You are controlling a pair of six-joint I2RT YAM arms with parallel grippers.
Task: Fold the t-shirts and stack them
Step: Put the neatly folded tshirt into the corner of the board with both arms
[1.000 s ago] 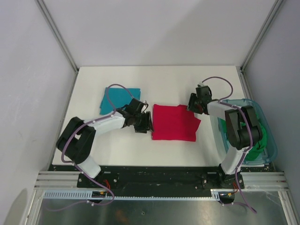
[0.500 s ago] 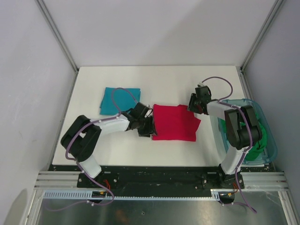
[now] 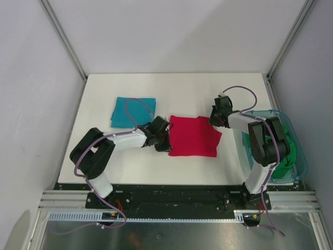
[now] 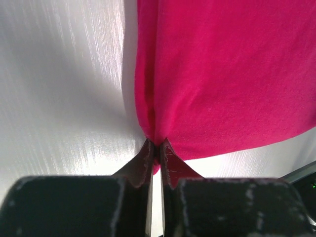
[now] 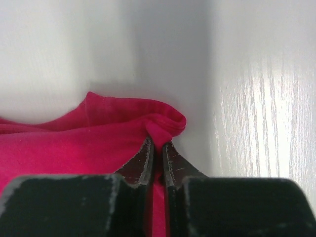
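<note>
The crimson-red soft cloth t-shirt (image 3: pixel 193 136) lies flat in the middle of the white bench (image 3: pixel 182 91). It sits between the folded teal-blue cloth t-shirt (image 3: pixel 132 111) at the far left and the see-through blue-green plastic tub (image 3: pixel 303 159) at the right edge. Both arms have hold of it at opposite corners. The left gripper (image 4: pixel 158 146) is clenched on the near-left edge, its tips pressed together with a small pucker of red cloth between them. The right gripper (image 5: pixel 157 143) is pinched on the far-right corner, where the hem has rolled into a small curl just above the tips.

A grasp on two opposite corners most likely serves the fold: with both ends under control the cloth can be lifted or drawn over itself without bunching in the middle. Both grips are shallow, taking only the very edge, so a quick pull could slip the cloth free, and slow, matched motion looks wise.

The red shirt reads as a rough rectangle, already reduced from full shirt shape. Its left and near edges are fairly straight, and the right edge has a step in it. The surface is smooth apart from soft ripples near each pinch. It is matte, limp fabric that will drape and sag once raised.

The bright green cloth t-shirt (image 3: pixel 283 169) sits crumpled in the tub, partly hidden by the right arm and not yet folded. The teal shirt lies neat and square, apart from the red one.
</note>
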